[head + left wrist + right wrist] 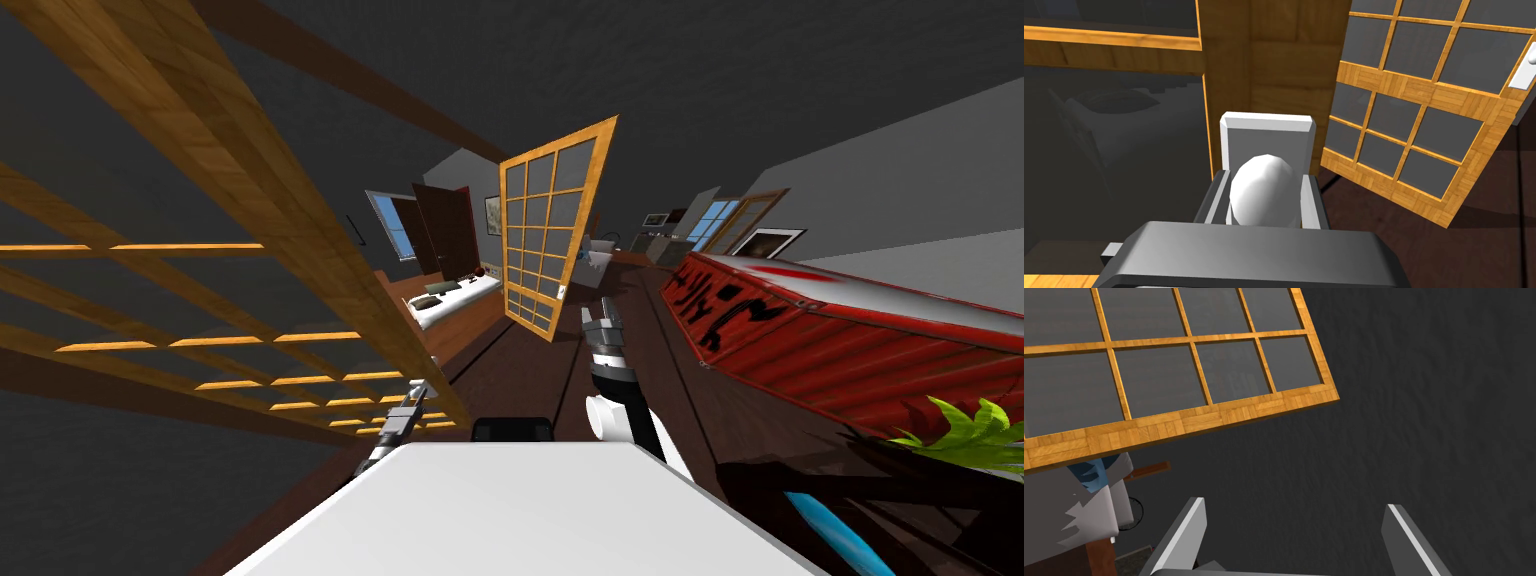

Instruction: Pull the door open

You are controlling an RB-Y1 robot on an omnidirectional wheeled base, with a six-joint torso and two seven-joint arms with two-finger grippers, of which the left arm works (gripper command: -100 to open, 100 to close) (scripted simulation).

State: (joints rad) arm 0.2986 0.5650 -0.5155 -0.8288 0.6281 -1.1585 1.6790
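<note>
Door [260, 190] of wooden lattice close at left, white knob [1263, 192] on its edge pinched in left pincer [1266, 177]. Second lattice door [555, 235] standing open in the middle. Right pincer [602, 320] spread, near that door's corner, above dark floor [560, 370].

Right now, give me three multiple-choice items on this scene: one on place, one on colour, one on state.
1. What is the left pincer at? A the knob B a drawer handle C a light switch
2. The knob's colour? A red B white C black
3. The right pincer is: A shut on a handle B shut, empty C open

1 A: its fingers press the knob's sides on the wooden door.
2 B: it is drawn white.
3 C: its fingers stand wide apart, nothing between.
</note>
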